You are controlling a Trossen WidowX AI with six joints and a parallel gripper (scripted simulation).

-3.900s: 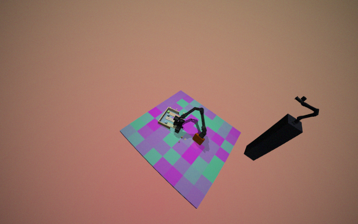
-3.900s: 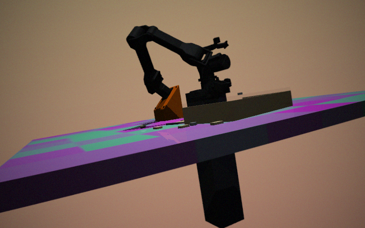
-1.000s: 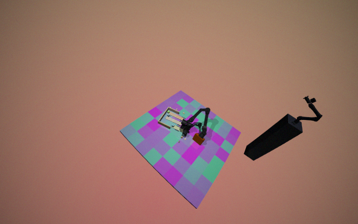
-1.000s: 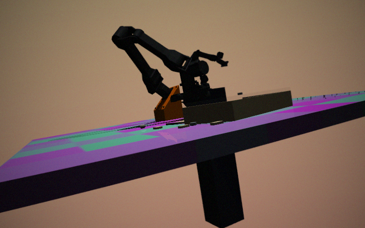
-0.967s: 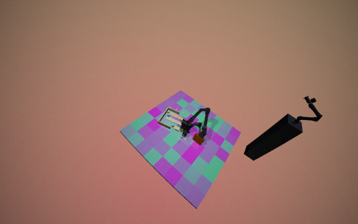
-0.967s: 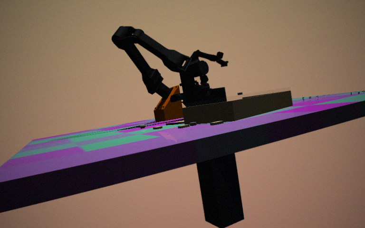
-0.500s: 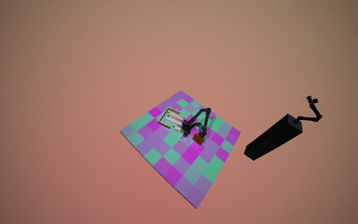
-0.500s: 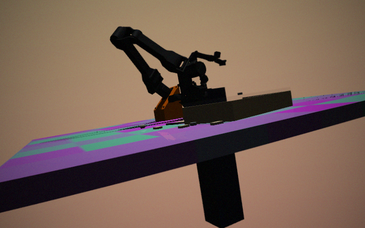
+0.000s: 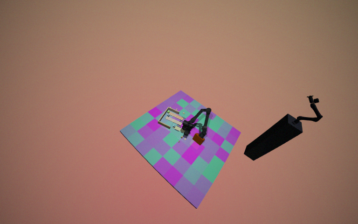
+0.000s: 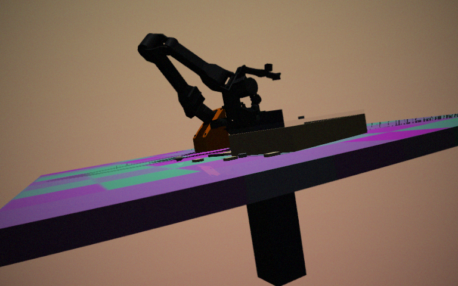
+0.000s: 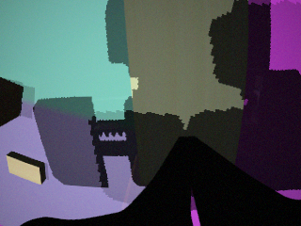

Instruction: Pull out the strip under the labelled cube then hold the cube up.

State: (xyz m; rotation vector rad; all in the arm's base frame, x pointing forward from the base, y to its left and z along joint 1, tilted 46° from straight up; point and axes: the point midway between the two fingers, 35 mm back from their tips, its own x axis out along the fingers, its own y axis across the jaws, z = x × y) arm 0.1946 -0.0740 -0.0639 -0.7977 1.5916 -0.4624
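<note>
The top view shows small bluish cubes (image 9: 174, 126) beyond the closed black claw (image 9: 186, 127) (image 10: 235, 124) (image 11: 186, 143); the exterior's tan tray wall (image 9: 164, 124) (image 10: 297, 137) hides them. Which is labelled, I cannot tell.

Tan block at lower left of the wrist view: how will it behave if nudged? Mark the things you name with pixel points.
The small tan block (image 11: 24, 169) looks rigid, with straight edges and no visible sag. It lies low on a long side, so it would probably slide rather than tip. Flat faces make rolling unlikely.
</note>
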